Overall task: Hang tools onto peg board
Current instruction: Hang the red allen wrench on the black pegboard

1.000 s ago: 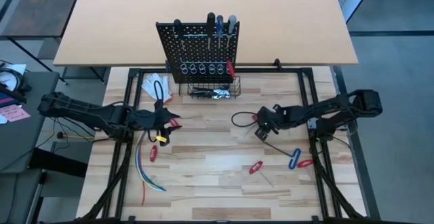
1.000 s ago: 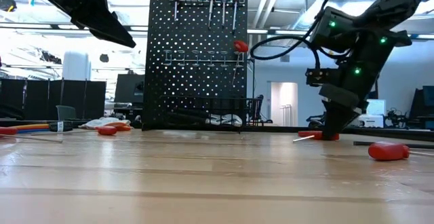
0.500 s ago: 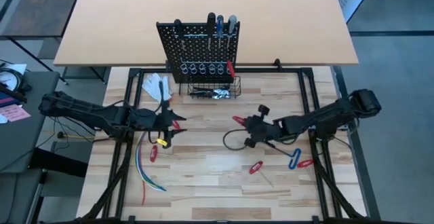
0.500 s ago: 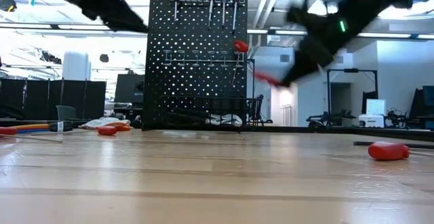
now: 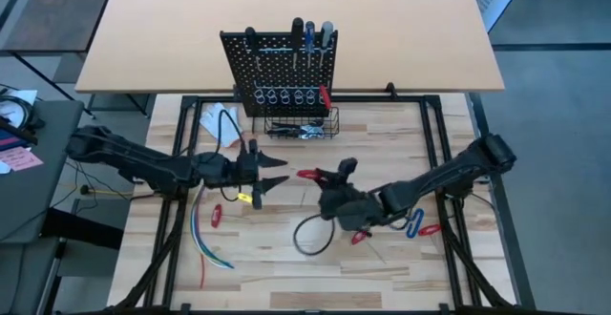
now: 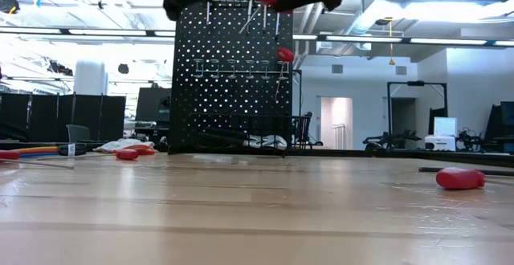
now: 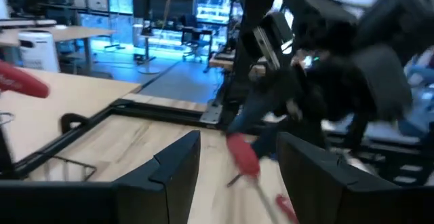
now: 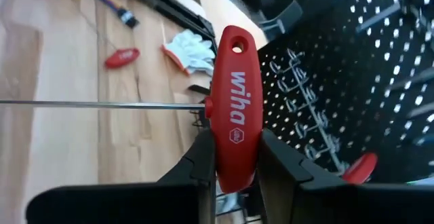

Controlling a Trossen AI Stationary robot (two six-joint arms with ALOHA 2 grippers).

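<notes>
Lifted off the wooden table [image 5: 286,248], right claw [image 8: 234,166] clamps red T-handle key [image 8: 234,108].

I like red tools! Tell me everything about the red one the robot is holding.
The red T-handle hex key has a glossy red plastic-looking handle with white "wiha" lettering and a small hole at one end. A thin metal shaft sticks out sideways from its middle. The right gripper pinches the handle between its dark fingers, holding it in the air in front of the peg board.
</notes>
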